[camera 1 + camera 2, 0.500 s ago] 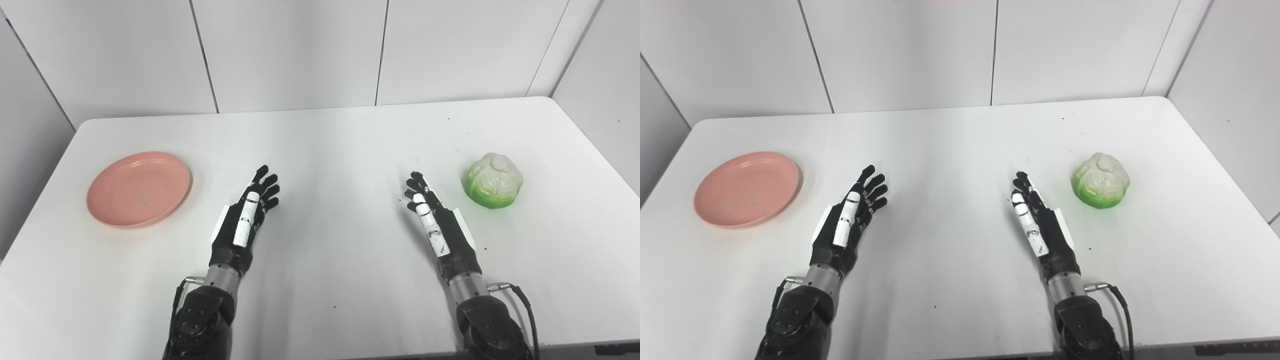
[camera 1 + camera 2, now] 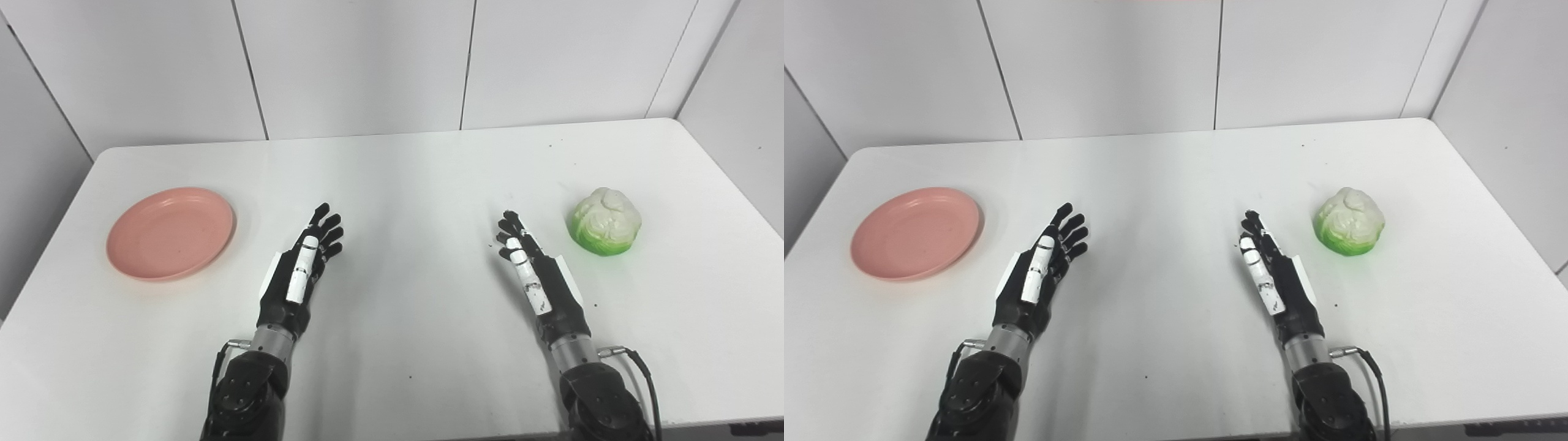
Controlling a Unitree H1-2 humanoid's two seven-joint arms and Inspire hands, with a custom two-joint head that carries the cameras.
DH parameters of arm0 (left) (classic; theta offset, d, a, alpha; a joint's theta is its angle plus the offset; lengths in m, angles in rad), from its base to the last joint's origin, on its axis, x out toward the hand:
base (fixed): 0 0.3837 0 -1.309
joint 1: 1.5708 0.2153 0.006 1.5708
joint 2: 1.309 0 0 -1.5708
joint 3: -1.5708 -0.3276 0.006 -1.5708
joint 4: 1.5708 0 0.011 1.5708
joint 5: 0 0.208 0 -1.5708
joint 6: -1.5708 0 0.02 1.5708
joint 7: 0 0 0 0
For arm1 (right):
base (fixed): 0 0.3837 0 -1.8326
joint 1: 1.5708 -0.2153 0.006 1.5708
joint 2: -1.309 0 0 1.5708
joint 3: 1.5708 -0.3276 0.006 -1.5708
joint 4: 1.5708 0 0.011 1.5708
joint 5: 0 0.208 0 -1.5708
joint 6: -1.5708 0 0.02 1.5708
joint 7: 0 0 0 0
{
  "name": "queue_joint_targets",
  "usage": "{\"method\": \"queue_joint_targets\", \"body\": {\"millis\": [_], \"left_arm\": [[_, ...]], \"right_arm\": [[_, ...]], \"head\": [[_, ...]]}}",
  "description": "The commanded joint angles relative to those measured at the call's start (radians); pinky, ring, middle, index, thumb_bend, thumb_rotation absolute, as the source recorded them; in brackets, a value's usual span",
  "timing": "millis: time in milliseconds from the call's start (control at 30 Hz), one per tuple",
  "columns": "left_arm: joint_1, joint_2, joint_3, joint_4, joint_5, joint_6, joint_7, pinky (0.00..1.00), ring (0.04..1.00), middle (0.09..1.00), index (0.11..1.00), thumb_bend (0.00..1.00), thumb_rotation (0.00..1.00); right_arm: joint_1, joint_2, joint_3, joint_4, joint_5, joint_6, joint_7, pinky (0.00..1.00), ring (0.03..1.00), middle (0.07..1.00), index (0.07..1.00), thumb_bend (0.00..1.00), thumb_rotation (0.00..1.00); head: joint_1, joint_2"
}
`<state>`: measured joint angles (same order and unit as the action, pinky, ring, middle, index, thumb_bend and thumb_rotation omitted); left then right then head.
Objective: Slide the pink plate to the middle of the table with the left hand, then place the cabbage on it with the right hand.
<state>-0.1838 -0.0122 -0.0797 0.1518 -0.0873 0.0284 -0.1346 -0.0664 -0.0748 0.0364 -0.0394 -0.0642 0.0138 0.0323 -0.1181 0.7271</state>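
The pink plate (image 2: pixel 170 233) lies flat and bare at the table's left side. The green and white cabbage (image 2: pixel 605 222) rests on the table at the right. My left hand (image 2: pixel 301 266) hovers open over the table, fingers stretched forward, a short way right of the plate and not touching it. My right hand (image 2: pixel 534 274) is open as well, fingers pointing away, just left of the cabbage with a gap between them. Neither hand holds anything.
The white table (image 2: pixel 398 184) ends at a white panelled wall (image 2: pixel 367 61) behind and a side wall at the right. A cable (image 2: pixel 640 367) runs off my right wrist near the table's front edge.
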Motion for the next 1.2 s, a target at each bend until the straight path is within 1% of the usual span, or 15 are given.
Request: {"method": "queue_joint_targets", "body": {"millis": [0, 267, 300, 333, 367, 400, 433, 467, 500, 533, 567, 700, 867, 1000, 1167], "left_arm": [[0.007, 0.006, -0.001, 0.039, 0.011, 0.029, 0.001, 0.91, 0.923, 0.933, 0.932, 0.44, 1.00], [0.007, 0.007, -0.002, 0.042, 0.013, 0.026, 0.001, 0.91, 0.922, 0.933, 0.933, 0.43, 1.00], [0.006, 0.007, -0.003, 0.047, 0.013, 0.023, 0.000, 0.91, 0.922, 0.933, 0.933, 0.44, 1.00], [0.005, 0.007, -0.004, 0.050, 0.014, 0.021, 0.000, 0.91, 0.922, 0.933, 0.933, 0.44, 1.00], [0.004, 0.005, -0.006, 0.055, 0.017, 0.017, 0.001, 0.91, 0.921, 0.933, 0.933, 0.44, 1.00], [0.004, 0.004, -0.008, 0.057, 0.020, 0.015, 0.002, 0.91, 0.921, 0.933, 0.932, 0.44, 1.00], [0.002, 0.000, -0.012, 0.063, 0.025, 0.009, 0.004, 0.91, 0.921, 0.933, 0.932, 0.44, 1.00], [0.002, -0.003, -0.016, 0.066, 0.029, 0.005, 0.005, 0.92, 0.922, 0.934, 0.932, 0.44, 1.00], [0.000, -0.009, -0.020, 0.074, 0.034, -0.002, 0.008, 0.92, 0.923, 0.935, 0.933, 0.44, 1.00], [-0.001, -0.013, -0.022, 0.079, 0.038, -0.006, 0.010, 0.93, 0.923, 0.935, 0.934, 0.44, 1.00], [-0.002, -0.021, -0.027, 0.086, 0.048, -0.010, 0.016, 0.93, 0.924, 0.935, 0.934, 0.44, 1.00], [-0.003, -0.046, -0.042, 0.102, 0.081, -0.010, 0.040, 0.91, 0.916, 0.927, 0.928, 0.44, 1.00], [-0.010, -0.064, -0.046, 0.129, 0.105, -0.021, 0.060, 0.89, 0.917, 0.925, 0.923, 0.43, 1.00], [-0.015, -0.068, -0.049, 0.146, 0.108, -0.033, 0.060, 0.89, 0.925, 0.932, 0.929, 0.43, 1.00], [-0.019, -0.069, -0.055, 0.156, 0.116, -0.043, 0.067, 0.89, 0.925, 0.933, 0.926, 0.43, 1.00]], "right_arm": [[-0.018, 0.001, 0.003, -0.006, -0.001, -0.046, 0.001, 0.89, 0.907, 0.930, 0.939, 0.24, 1.00], [-0.018, 0.001, 0.002, -0.006, 0.002, -0.042, 0.003, 0.90, 0.912, 0.931, 0.941, 0.25, 1.00], [-0.018, 0.000, 0.001, -0.002, 0.004, -0.046, 0.004, 0.90, 0.912, 0.930, 0.941, 0.25, 1.00], [-0.018, -0.001, 0.000, 0.000, 0.006, -0.049, 0.004, 0.90, 0.912, 0.930, 0.941, 0.25, 1.00], [-0.017, -0.003, -0.002, 0.003, 0.010, -0.051, 0.006, 0.90, 0.912, 0.930, 0.941, 0.25, 1.00], [-0.016, -0.005, -0.003, 0.004, 0.013, -0.051, 0.009, 0.90, 0.914, 0.931, 0.943, 0.25, 1.00], [-0.016, -0.010, -0.005, 0.008, 0.015, -0.055, 0.011, 0.90, 0.916, 0.934, 0.945, 0.25, 1.00], [-0.014, -0.014, -0.006, 0.007, 0.016, -0.056, 0.013, 0.91, 0.918, 0.936, 0.948, 0.26, 1.00], [-0.013, -0.020, -0.009, 0.010, 0.021, -0.061, 0.017, 0.91, 0.919, 0.938, 0.951, 0.27, 1.00], [-0.013, -0.024, -0.011, 0.012, 0.024, -0.064, 0.020, 0.91, 0.921, 0.940, 0.953, 0.27, 1.00], [-0.011, -0.029, -0.016, 0.015, 0.038, -0.071, 0.027, 0.91, 0.922, 0.941, 0.954, 0.27, 1.00], [-0.003, -0.045, -0.027, 0.014, 0.068, -0.091, 0.046, 0.94, 0.933, 0.952, 0.967, 0.26, 1.00], [-0.003, -0.050, -0.035, 0.030, 0.076, -0.111, 0.051, 0.94, 0.926, 0.947, 0.963, 0.23, 1.00], [0.000, -0.049, -0.038, 0.019, 0.083, -0.092, 0.054, 0.96, 0.934, 0.952, 0.970, 0.23, 1.00], [0.000, -0.050, -0.041, 0.022, 0.096, -0.096, 0.057, 0.97, 0.944, 0.957, 0.975, 0.20, 1.00]], "head": [[0.002, 0.001], [0.007, -0.003], [0.028, -0.010], [0.028, -0.010], [0.062, -0.019], [0.062, -0.019], [0.117, -0.034], [0.117, -0.034], [0.167, -0.049], [0.167, -0.049], [0.217, -0.067], [0.271, -0.099], [0.307, -0.128], [0.319, -0.134], [0.321, -0.137]]}}
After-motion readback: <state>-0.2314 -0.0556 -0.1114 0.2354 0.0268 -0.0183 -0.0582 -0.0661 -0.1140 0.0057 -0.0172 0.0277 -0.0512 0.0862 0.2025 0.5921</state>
